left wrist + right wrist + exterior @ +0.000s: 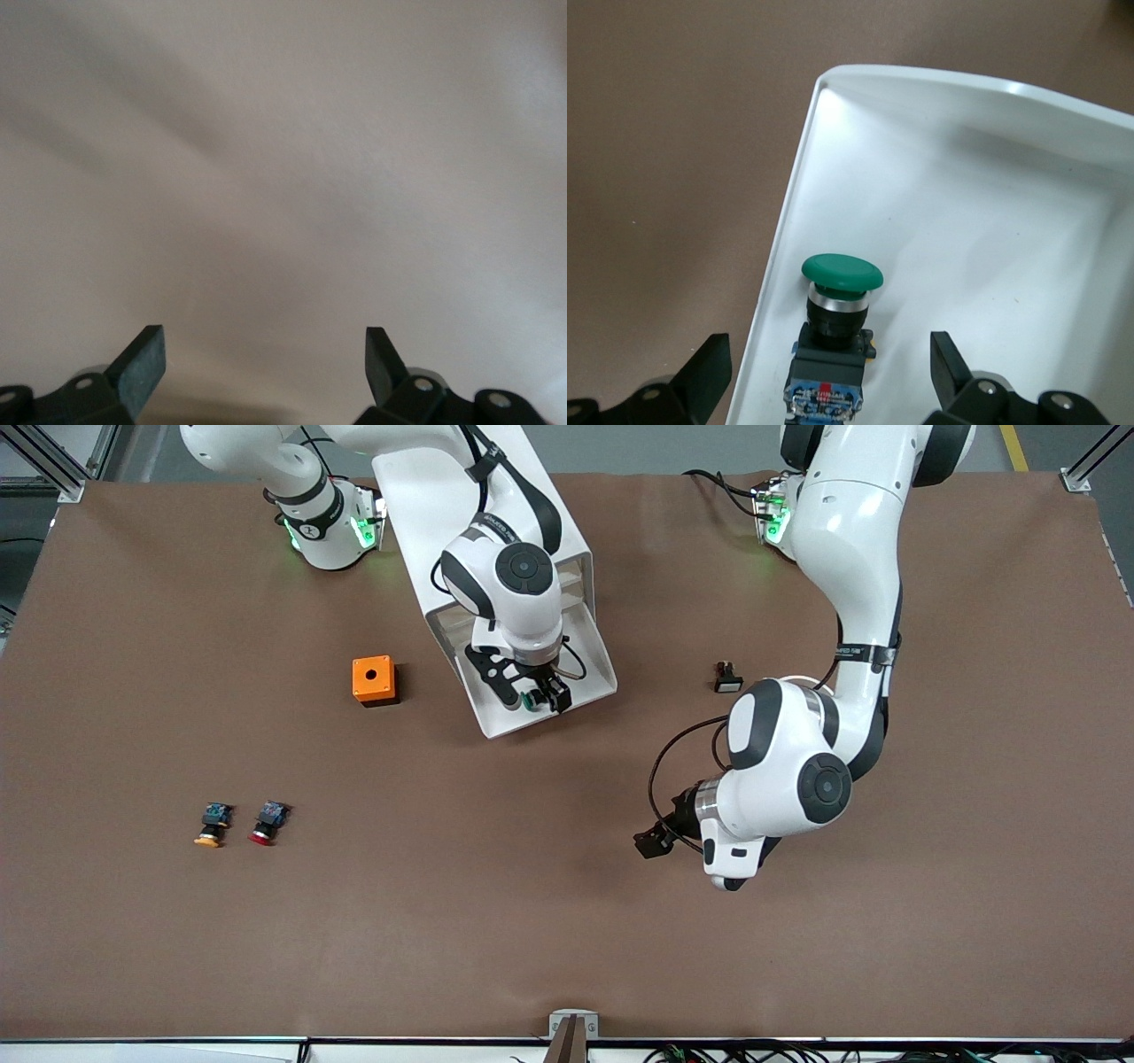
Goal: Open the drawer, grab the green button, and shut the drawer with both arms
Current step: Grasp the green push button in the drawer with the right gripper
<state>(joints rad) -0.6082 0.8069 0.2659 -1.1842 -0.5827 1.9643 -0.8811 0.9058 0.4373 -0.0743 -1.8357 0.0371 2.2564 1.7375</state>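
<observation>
The drawer (589, 673) stands pulled out of the white cabinet (571, 558) in the middle of the table. The green-capped button (530, 701) lies on its side in the drawer, close to one side wall. My right gripper (545, 693) is open and hangs low over the button. In the right wrist view the button (837, 301) lies between the open fingers of the right gripper (828, 352), untouched, and one finger is outside the drawer wall (784, 230). My left gripper (654, 841) is open and empty, well above bare table; in the left wrist view the left gripper (264, 343) shows only a pale blurred surface.
An orange box (374, 680) with a round hole stands beside the drawer toward the right arm's end. A yellow-capped button (213, 825) and a red-capped button (267, 823) lie nearer the front camera. A small black-and-white part (727, 677) lies near the left arm.
</observation>
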